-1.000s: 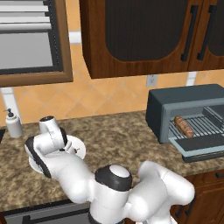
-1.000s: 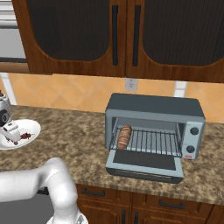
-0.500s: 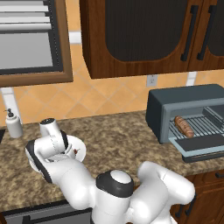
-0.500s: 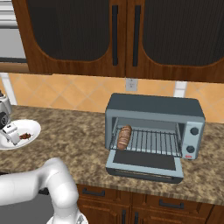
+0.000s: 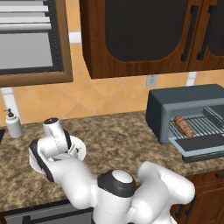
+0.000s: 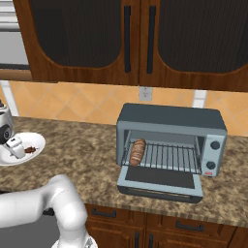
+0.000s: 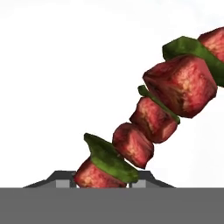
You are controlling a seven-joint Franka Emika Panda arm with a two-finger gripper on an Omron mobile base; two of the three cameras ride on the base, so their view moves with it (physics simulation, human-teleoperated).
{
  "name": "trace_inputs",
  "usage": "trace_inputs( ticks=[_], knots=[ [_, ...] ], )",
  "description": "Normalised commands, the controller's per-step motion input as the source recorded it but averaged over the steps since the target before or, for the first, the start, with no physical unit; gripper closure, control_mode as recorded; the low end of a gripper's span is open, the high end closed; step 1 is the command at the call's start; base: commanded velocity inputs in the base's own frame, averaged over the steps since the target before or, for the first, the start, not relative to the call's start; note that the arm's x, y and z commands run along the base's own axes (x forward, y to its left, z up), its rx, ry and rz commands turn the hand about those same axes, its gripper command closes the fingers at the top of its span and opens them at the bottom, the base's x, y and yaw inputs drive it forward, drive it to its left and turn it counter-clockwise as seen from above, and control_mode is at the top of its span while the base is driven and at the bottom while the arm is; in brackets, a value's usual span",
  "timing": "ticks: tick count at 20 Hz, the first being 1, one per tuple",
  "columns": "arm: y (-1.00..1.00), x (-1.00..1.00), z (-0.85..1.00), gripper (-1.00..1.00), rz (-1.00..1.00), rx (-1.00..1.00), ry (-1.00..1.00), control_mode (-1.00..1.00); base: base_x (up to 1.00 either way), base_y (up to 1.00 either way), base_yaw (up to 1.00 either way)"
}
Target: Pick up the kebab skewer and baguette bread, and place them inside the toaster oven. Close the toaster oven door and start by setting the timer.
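Our two-finger gripper (image 7: 103,186) is down on the round white plate (image 6: 34,140), and its jaws have just come in from a wide spread to press on the kebab skewer (image 7: 151,118), a thin stick of dark red meat chunks and green pepper pieces. In the hand view the skewer starts between the dark finger tips (image 7: 59,178) and runs diagonally away from them; the lowest chunk looks pinched, though we cannot tell how firm the hold is. A second ago the fingers stood apart above the plate; the arm has since dipped slightly toward it.

Well off to the gripper's right, across the speckled granite counter (image 5: 122,140), sits the boxy grey-blue toaster oven (image 6: 169,140). Its glass-fronted door (image 6: 160,181) lies dropped open, and the small golden-brown baguette bread (image 6: 138,151) already rests on the wire rack (image 6: 169,157) inside.

We judge the bread half done and the skewer pick-up just starting; lift, carry, door and timer remain.
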Motion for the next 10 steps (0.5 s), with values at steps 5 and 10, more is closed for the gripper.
trace_inputs(
  ticks=[5, 10],
  knots=[
    [-0.4, -0.28, 0.5, 1.0, 0.03, 0.03, 0.0, -1.0, 0.0, 0.0, 0.0],
    [-0.89, -0.94, 0.91, 1.0, 0.13, 0.11, -0.01, -1.0, 0.0, 0.0, 0.0]
  ],
)
